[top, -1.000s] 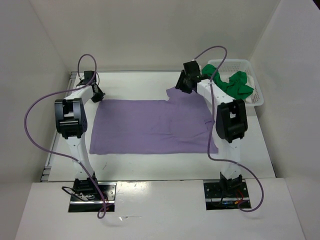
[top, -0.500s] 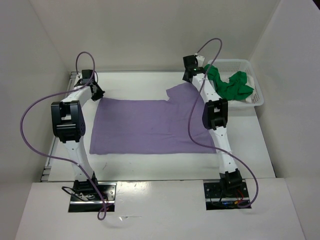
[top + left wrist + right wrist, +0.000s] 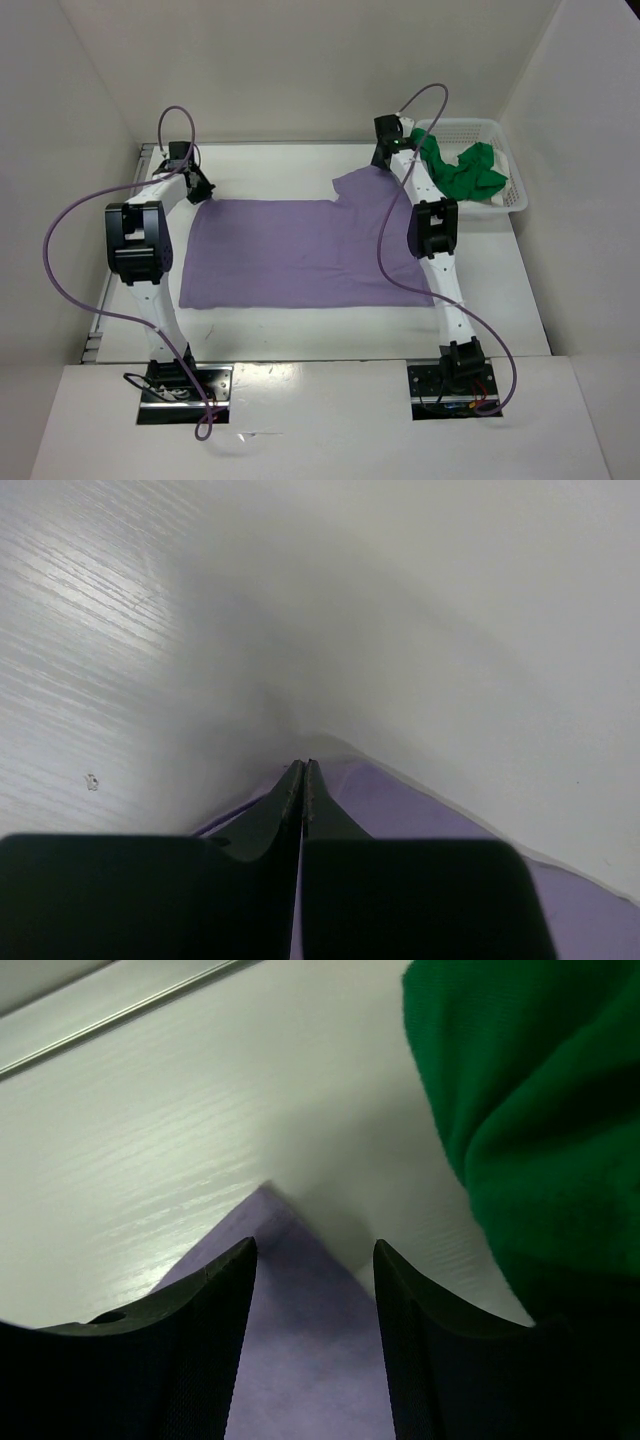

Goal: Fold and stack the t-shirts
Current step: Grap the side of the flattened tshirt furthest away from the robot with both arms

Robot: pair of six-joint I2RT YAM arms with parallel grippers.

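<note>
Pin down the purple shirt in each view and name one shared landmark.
Top external: purple shirt spread flat mid-table.
Left wrist: bottom edge, around the shut left pincer.
Right wrist: bottom centre, corner between fingers of the open right pincer.
Shared landmark: the white table.

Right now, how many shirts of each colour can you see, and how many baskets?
Pale purple cloth t-shirt, spread flat: 1
Bright green cloth t-shirt, bunched up: 1
White plastic mesh basket: 1
Total: 3
</note>
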